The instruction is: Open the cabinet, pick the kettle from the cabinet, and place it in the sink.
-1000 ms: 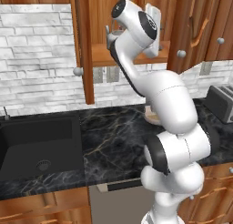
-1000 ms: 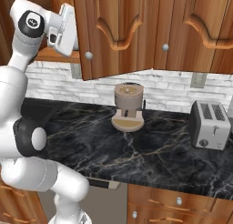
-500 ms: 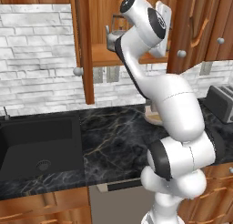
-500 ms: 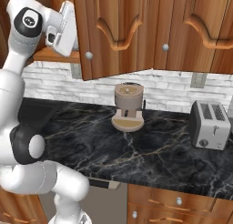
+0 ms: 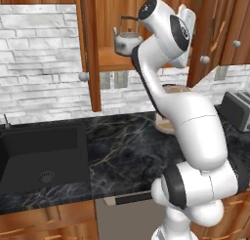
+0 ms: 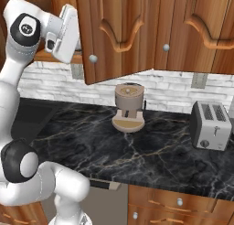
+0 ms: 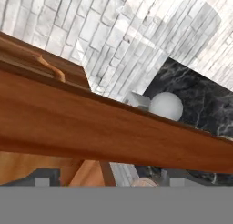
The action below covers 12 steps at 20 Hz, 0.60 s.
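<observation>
Kettle [image 5: 128,39] first: it is small, round and shiny silver, with a thin dark looped handle and a short spout. It sits on the wooden shelf [image 5: 117,58] inside the cabinet [image 5: 90,49], at about 12 o'clock in the left base view. The cabinet is red-brown wood, and its doors stand open. Each door has a small round silver knob [image 5: 83,76] near its bottom edge.

The claw [image 7: 107,180] is up by the cabinet, and in the hand view a smooth wooden door edge [image 7: 113,136] runs across above its two dark tips [image 7: 43,177]. I cannot tell if the claw is open or closed.

Down at 8 o'clock, the sink [image 5: 29,156] is a big black box shape with a round drain. The bench [image 5: 127,141] is dark stone with pale veins.
</observation>
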Motion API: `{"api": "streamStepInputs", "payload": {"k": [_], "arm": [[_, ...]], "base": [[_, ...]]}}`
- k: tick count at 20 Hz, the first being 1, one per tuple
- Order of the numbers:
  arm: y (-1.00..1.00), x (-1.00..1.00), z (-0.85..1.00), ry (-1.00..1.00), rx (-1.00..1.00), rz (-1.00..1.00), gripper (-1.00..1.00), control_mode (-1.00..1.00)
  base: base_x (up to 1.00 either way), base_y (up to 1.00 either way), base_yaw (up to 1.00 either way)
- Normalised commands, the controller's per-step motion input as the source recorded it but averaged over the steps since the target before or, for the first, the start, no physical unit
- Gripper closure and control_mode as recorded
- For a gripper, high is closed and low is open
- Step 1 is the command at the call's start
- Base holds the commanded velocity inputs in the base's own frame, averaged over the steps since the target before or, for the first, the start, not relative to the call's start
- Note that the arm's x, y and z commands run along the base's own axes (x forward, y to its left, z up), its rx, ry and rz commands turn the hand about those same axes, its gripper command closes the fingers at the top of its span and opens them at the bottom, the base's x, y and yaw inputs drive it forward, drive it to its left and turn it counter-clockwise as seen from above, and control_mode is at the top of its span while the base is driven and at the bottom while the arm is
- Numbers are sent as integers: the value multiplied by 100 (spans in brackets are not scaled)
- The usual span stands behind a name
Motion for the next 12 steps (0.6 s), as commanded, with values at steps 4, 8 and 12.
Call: {"api": "streamStepInputs", "payload": {"k": [4,8,12], "arm": [[-16,-37,-15,-5,1,-12,-100,-100],[-34,-30,-2,-3,1,-9,-100,-100],[-43,-28,0,0,2,-4,-100,-100]], "base": [[0,0,0],[0,0,0],[0,0,0]]}}
